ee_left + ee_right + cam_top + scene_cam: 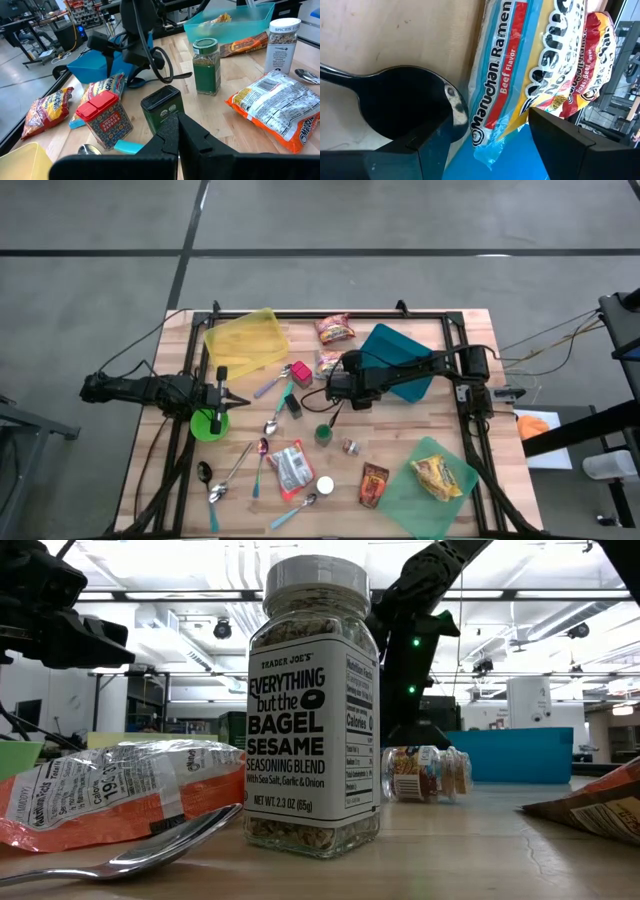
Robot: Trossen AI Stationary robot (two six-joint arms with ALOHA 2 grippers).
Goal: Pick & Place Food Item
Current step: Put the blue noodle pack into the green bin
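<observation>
Two claws: we see the right claw spread open over the Maruchan ramen packet, the left claw shut, empty

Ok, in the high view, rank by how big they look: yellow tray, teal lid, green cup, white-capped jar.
1. Yellow tray and teal lid: alike in spread, and the right arm covers part of the lid, so no ranking between them.
2. Green cup.
3. White-capped jar, seen only from the top.

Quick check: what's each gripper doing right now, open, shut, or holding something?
Left gripper: shut, holding nothing, near the green round plate.
Right gripper: open, empty, over the Maruchan beef ramen packet.
</observation>
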